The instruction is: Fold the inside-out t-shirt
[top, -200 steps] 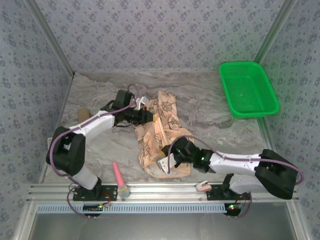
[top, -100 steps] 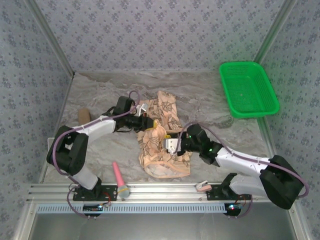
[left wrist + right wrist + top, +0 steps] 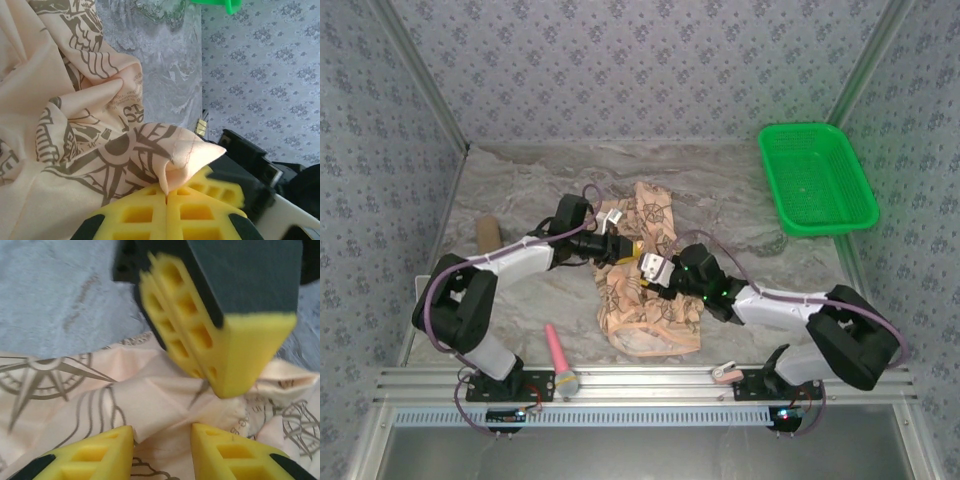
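Note:
The inside-out t-shirt (image 3: 645, 275) lies crumpled mid-table, peach with dark compass prints. My left gripper (image 3: 625, 247) is at its upper left part, shut on a pointed fold of the t-shirt (image 3: 75, 125); the yellow fingers (image 3: 145, 215) meet with cloth pinched between them. My right gripper (image 3: 651, 268) is just to the right, almost touching the left one. In the right wrist view its gripper (image 3: 162, 440) stands open over a pale fold of the t-shirt (image 3: 150, 400), and the left gripper's fingers (image 3: 215, 340) hang close above that fold.
A green plastic basket (image 3: 815, 178) stands at the back right. A pink stick with a grey end (image 3: 560, 358) lies near the front edge on the left. A brown roll (image 3: 488, 235) sits at the far left. Patterned walls close in three sides.
My right gripper has let go at the shirt's near edge, opened, and moved up and toward the back, to the left gripper. The left gripper has shifted slightly right with its fold.

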Controlling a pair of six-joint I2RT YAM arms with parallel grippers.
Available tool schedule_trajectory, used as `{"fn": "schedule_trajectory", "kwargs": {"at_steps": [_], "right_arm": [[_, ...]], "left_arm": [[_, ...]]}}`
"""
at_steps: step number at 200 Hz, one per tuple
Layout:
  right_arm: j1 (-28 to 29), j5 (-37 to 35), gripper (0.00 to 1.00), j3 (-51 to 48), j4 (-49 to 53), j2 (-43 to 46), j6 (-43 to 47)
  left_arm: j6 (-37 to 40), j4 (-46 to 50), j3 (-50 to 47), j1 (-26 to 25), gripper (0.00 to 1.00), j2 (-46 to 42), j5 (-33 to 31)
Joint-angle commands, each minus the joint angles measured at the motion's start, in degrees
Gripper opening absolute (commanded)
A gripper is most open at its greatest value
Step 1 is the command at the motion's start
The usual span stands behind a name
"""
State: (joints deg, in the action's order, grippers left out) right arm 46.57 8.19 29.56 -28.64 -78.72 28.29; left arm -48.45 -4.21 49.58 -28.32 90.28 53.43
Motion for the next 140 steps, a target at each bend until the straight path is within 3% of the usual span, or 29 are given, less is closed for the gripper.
{"fn": "schedule_trajectory", "kwargs": {"at_steps": [1,48,57,75,88,117,140], "right_arm": [[0.7,-6.2,0.36,-0.5,-7.3,-2.1,-6.0],[0.8,-6.2,0.26,1.1,-12.8,-5.5,-11.7],[0.4,-5.3,0.21,1.0,-13.8,-5.7,-13.1],[-0.9,-1.3,0.01,0.0,-14.8,-5.3,-13.9],[-1.8,1.2,0.0,-0.9,-14.0,-3.7,-13.4],[-5.4,14.4,0.0,-2.9,-9.1,1.1,-9.8],[-7.3,24.2,0.0,-2.2,-1.4,5.1,-3.4]], "left_arm": [[-2.6,-3.2,-0.9,-0.5,0.08,-2.7,1.5],[-0.5,-3.1,-0.9,-1.5,0.12,-2.6,3.8],[0.6,-2.4,-1.0,-1.5,0.12,-2.7,3.9],[4.6,2.4,-0.5,-0.5,0.1,-2.6,3.1],[7.8,6.7,-0.1,0.9,0.08,-2.8,1.3],[14.6,12.8,0.2,2.8,0.0,-3.3,-2.8],[21.4,19.3,2.3,2.9,0.0,-2.2,-9.2]]}}
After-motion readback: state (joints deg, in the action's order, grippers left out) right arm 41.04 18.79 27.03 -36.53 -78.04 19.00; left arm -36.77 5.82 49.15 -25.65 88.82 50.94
